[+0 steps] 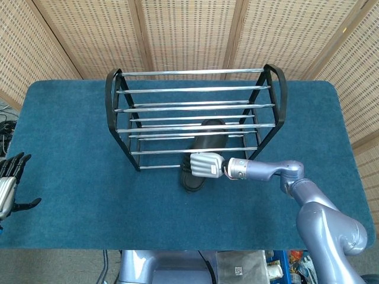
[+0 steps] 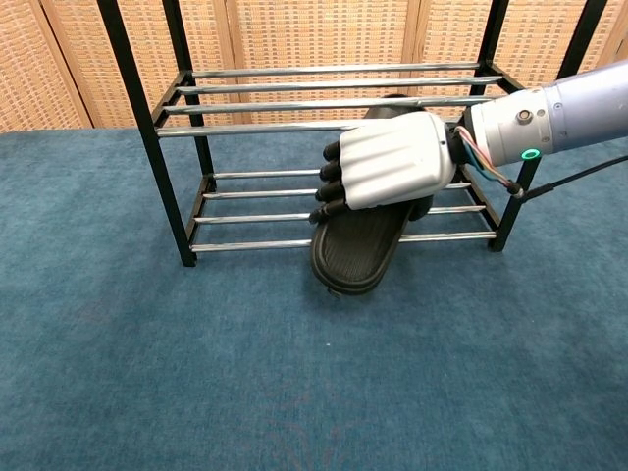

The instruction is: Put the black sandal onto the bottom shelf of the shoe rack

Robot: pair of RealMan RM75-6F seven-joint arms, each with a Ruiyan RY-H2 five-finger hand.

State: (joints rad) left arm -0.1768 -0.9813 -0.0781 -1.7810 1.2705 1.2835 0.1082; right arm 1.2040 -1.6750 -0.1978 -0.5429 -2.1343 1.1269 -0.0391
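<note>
From the head view, the black sandal (image 1: 200,155) is gripped by the right hand (image 1: 204,165), toe already under the shoe rack (image 1: 195,116); the left hand (image 1: 8,184) is held aside, fingers spread (idle).

From the chest view, the heel is seen overhanging the bottom shelf (image 2: 255,218), presumably mid-slide.

Head view: high above the near edge of the table (image 1: 65,124), looking steeply down and away; takes in the whole blue tabletop, the shoe rack (image 1: 195,115) at centre-far, wicker screens beyond.

Chest view: low, close, near-level, facing the rack's (image 2: 334,157) open front; lower tiers, nearby table (image 2: 147,373) and wicker screens behind show.

Shared: rack front, black sandal (image 1: 200,160) (image 2: 358,245), right hand (image 1: 204,164) (image 2: 388,162). Left hand (image 1: 9,186) shows in head view only, far left.
</note>
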